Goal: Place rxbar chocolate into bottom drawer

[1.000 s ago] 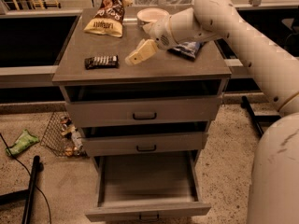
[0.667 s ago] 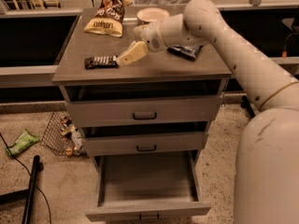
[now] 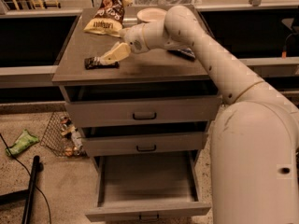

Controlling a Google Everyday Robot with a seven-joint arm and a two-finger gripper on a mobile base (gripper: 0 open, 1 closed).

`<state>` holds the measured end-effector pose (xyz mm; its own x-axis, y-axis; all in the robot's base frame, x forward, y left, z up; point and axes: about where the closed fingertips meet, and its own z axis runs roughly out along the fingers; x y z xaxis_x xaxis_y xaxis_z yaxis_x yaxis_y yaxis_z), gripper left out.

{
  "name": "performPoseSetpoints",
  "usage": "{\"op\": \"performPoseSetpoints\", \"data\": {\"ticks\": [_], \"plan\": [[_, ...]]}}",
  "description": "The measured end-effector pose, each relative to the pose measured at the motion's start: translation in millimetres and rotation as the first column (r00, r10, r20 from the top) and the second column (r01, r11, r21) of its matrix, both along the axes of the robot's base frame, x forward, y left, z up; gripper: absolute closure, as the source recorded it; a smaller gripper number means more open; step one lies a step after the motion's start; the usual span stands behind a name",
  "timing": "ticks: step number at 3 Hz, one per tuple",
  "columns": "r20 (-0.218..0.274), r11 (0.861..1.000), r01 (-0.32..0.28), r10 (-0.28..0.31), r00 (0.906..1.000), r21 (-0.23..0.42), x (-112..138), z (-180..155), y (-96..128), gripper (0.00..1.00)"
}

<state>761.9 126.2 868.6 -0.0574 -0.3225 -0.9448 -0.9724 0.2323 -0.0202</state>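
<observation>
The rxbar chocolate (image 3: 95,62) lies flat on the front left of the grey cabinet top (image 3: 154,69), a dark wrapper with pale lettering. My gripper (image 3: 111,58) has come down at the bar's right end and touches or overlaps it. The bottom drawer (image 3: 147,211) is pulled out wide below, and its grey inside is bare. The two drawers above it are only slightly ajar. My arm reaches in from the right across the cabinet top.
A yellow-and-brown snack bag (image 3: 106,17) and a white bowl (image 3: 150,14) sit at the back of the top. A dark blue bag (image 3: 185,54) peeks out from behind my arm. A wire basket (image 3: 63,134), a green wrapper (image 3: 21,142) and a black pole (image 3: 31,190) are on the floor at left.
My gripper has moved left and down across the cabinet top, from near the bowl to the right end of the rxbar. The bar has not moved.
</observation>
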Motion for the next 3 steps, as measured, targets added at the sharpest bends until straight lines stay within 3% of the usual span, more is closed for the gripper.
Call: {"op": "performPoseSetpoints", "data": {"ticks": [1, 3], "plan": [[-0.017, 0.999, -0.003, 0.002, 0.9999, -0.045, -5.6, -7.3, 20.2, 0.0], [-0.061, 0.992, 0.015, -0.023, 0.9979, -0.127, -15.1, -30.6, 29.7, 0.0]]}}
